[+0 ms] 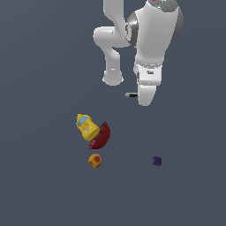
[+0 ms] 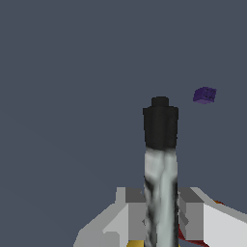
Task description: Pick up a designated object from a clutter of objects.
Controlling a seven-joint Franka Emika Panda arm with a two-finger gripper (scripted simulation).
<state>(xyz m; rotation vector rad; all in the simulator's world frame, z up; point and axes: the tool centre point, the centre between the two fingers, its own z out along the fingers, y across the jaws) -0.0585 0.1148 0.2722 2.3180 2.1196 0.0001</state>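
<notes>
Clearly the end effector (image 2: 161,212) is clamped on the marker pen (image 2: 160,159): in the wrist view its two grey fingers (image 2: 192,214) press against either side of the pale grey-white body, and the black end juts out beyond them. In the exterior view only a short bit of the marker pen (image 1: 131,95) shows, sticking out at 9 o'clock from the white end effector (image 1: 145,96), which covers the remainder.

The other things of the clutter lie apart from it on the dark grey table (image 1: 44,185). A yellow bottle-like toy (image 1: 86,126) rests against a dark red bowl piece (image 1: 100,136), both toward 7 o'clock from the end effector. An orange-red ball (image 1: 94,160) sits just beyond them, near but not touching. A small purple cube (image 1: 156,161) lies alone at about 6 o'clock from the end effector, well apart from the rest; the wrist view shows this purple cube (image 2: 204,94) past the pen's black end.

Bare table spreads around the group on all sides, and no table edge shows in either view.
</notes>
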